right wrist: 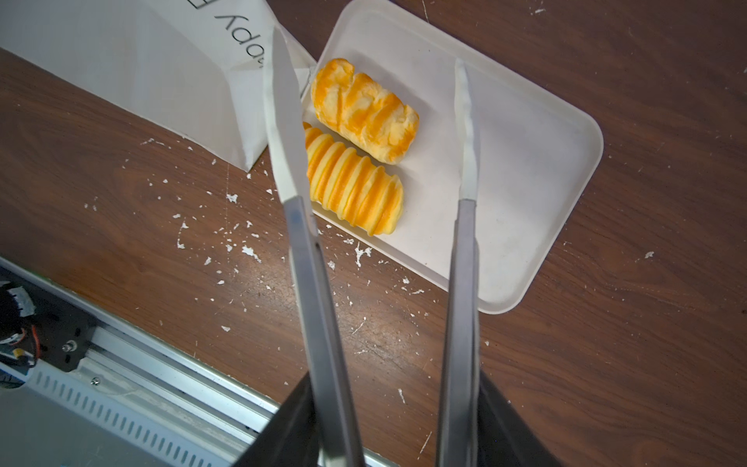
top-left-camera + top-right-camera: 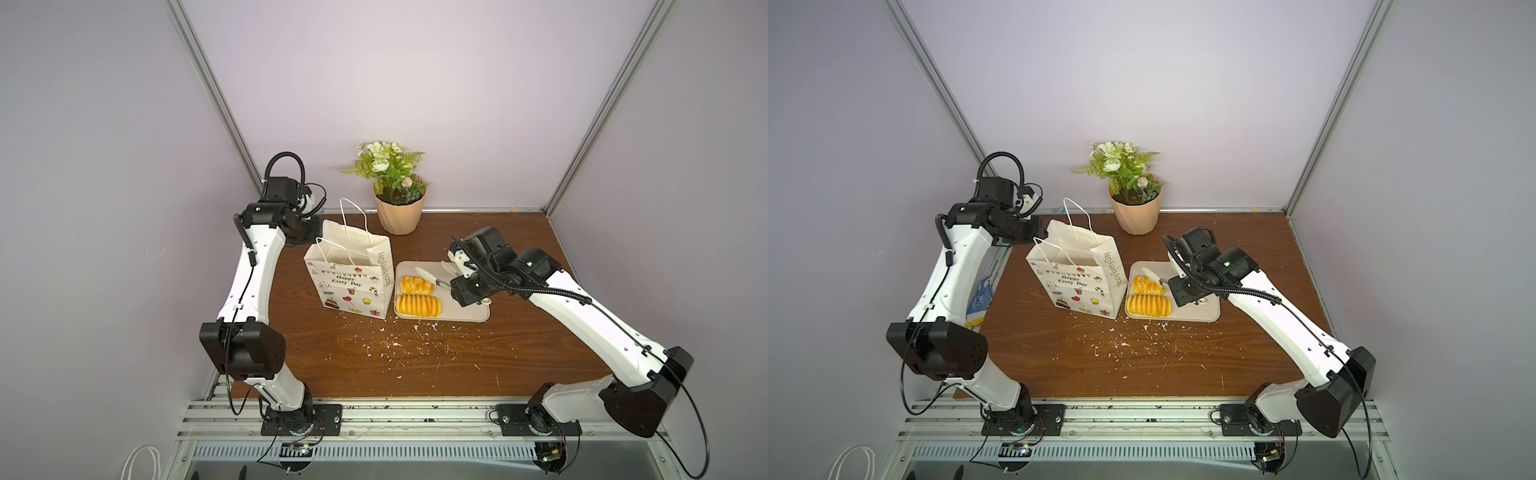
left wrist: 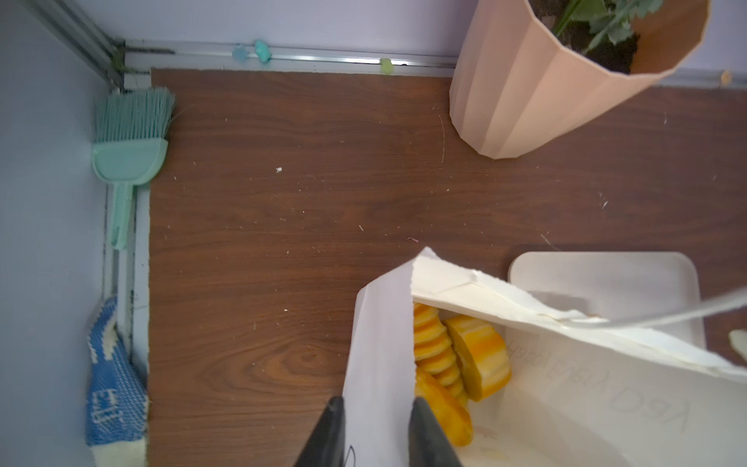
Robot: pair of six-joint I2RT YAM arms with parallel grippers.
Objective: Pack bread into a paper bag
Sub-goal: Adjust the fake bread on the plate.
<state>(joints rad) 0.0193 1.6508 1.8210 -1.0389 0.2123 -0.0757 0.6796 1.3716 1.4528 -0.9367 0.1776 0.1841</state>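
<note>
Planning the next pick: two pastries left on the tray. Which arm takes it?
Right. The right gripper holds tongs, tips open over the ridged loaf and braided bun on the tray. The left gripper straddles a wall of the paper bag, on its far side from the tray.

The brown wood-grain table [image 2: 415, 365] in front of me carries the paper bag [image 2: 353, 286], which stands upright with its mouth open. Just to the right of the bag a beige tray [image 2: 461, 313] lies flat; I cannot tell whether its corner touches the bag's foot. Behind the bag and a little to its right, apart from it, stands a peach ribbed flowerpot [image 2: 400, 218]. White flecks [image 2: 390, 345] are scattered on the wood in front of the bag.
</note>
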